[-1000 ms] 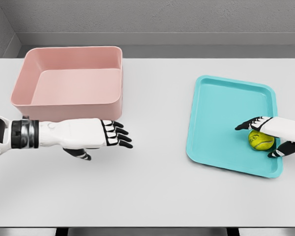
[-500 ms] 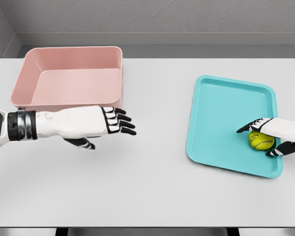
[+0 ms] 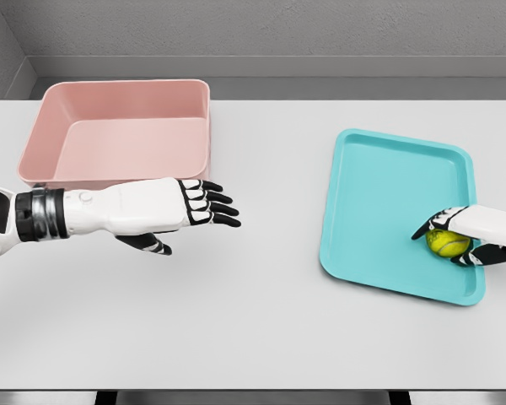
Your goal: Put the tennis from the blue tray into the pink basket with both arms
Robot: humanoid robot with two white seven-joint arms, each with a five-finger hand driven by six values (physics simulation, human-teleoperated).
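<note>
A pale grey desk [image 3: 270,321] carries a pink basket [image 3: 118,139] and a turquoise-blue tray [image 3: 379,194]. A yellow-green tennis ball [image 3: 446,243] lies on the tray. The left hand [image 3: 194,211] and right hand [image 3: 464,232] are white with black finger segments.

On the pale surface [image 3: 261,329] the pink basket [image 3: 118,135] sits at the far left and the blue tray [image 3: 379,194] lies well apart from it on the right. The right hand [image 3: 468,234] reaches in over the tray's near right corner, fingers curled around the yellow-green tennis ball [image 3: 447,243], which rests on the tray floor. The left hand [image 3: 190,209] hovers just in front of the basket's near wall, fingers stretched out and holding nothing, pointing toward the tray.
</note>
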